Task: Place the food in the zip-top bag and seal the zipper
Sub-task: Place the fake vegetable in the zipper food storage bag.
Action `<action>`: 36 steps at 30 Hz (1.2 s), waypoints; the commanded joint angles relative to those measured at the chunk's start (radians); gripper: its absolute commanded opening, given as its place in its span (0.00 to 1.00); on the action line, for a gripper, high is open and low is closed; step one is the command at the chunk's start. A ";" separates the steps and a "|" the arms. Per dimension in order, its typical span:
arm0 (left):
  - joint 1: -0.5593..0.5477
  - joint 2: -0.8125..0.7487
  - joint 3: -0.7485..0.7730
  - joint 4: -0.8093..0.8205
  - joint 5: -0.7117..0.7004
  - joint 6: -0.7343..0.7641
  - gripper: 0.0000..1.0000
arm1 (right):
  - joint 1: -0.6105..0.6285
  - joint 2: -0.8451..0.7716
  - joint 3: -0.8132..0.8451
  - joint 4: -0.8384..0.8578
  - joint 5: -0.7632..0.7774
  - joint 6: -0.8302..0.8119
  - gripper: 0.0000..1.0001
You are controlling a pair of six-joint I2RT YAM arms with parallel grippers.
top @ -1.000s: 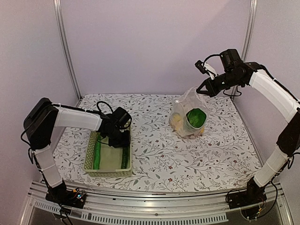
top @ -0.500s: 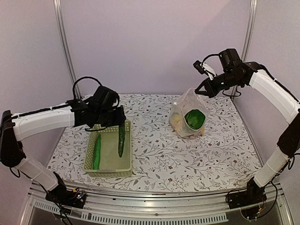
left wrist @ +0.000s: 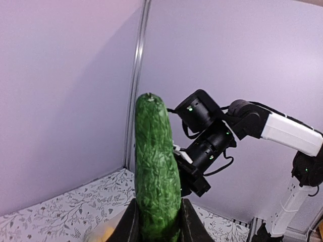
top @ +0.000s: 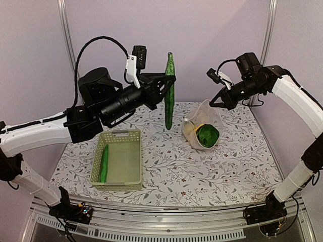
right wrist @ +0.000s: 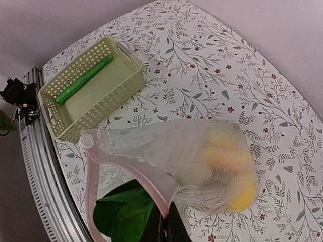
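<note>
Left gripper (top: 165, 86) clamps bumpy long green cucumber (top: 169, 96) upright. Right gripper (top: 215, 102) pinches crinkly clear zip-top bag (top: 201, 126) rim. Right wrist view alone shows pinkish zipper (right wrist: 91, 181), 9 o'clock of bag.

No text, label, brand, number or sign can be read in any of the views.
</note>
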 commanded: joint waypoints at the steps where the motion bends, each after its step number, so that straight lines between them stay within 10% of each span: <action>1: -0.080 0.125 0.118 0.167 0.134 0.258 0.00 | 0.008 -0.032 0.004 -0.040 -0.059 -0.010 0.00; 25: -0.039 0.493 0.292 0.225 0.371 0.486 0.00 | 0.008 -0.049 0.064 -0.092 -0.146 -0.010 0.00; 30: 0.017 0.519 0.222 0.267 0.307 0.487 0.26 | 0.008 -0.038 0.083 -0.090 -0.138 -0.009 0.00; 33: 0.026 0.511 0.164 0.334 0.222 0.481 0.66 | 0.009 -0.023 0.094 -0.088 -0.130 -0.008 0.00; 36: 0.002 0.471 0.168 0.330 0.185 0.490 0.80 | 0.008 -0.008 0.098 -0.088 -0.127 -0.004 0.00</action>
